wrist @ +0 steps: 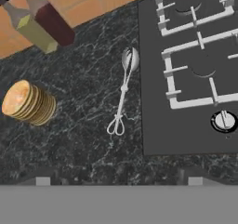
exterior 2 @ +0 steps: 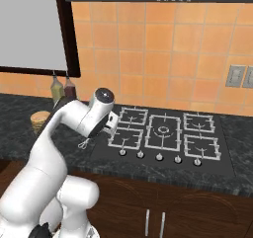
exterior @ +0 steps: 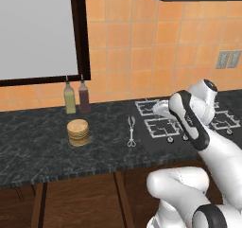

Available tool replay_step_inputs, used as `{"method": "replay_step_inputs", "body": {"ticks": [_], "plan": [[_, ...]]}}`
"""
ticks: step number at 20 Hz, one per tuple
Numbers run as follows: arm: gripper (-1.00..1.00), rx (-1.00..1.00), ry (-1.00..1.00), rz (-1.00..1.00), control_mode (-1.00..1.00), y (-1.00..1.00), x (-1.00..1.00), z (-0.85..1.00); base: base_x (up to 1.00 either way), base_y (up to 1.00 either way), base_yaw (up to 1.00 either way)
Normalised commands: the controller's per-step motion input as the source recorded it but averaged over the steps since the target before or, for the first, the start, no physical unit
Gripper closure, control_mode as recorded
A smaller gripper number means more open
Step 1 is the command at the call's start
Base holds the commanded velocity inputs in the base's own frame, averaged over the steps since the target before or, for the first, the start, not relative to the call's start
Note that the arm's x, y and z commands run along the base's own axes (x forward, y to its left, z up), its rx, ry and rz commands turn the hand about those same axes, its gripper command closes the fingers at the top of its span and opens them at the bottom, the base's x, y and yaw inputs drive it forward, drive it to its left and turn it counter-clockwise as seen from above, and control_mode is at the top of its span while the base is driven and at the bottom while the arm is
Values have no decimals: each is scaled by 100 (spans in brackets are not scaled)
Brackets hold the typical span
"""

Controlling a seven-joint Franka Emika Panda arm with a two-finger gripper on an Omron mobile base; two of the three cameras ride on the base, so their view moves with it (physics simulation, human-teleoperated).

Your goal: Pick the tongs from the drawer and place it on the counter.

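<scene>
The long black marble-look counter (exterior: 38, 146) was seen bearing the slim silver-grey metal tongs (wrist: 122, 92), laid flat just beside the black gas hob (wrist: 186, 74). The gripper's finger spacing could not be told.

The white arm rose from the base, bent sharply at its dark elbow joint and reached forward, its wrist folded downward. The tool (exterior: 159, 109) hung above the worktop (exterior: 38, 146), apart from it, its finger spacing hidden by the forearm.
</scene>
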Motion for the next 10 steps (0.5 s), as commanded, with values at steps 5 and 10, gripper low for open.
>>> {"method": "replay_step_inputs", "body": {"ticks": [5, 10], "plan": [[-100, 24, -28, 0, -100, 8, -66, 23, 0, 0, 0], [-100, 23, -6, 0, -100, 15, -65, 49, 0, 0, 0]]}}
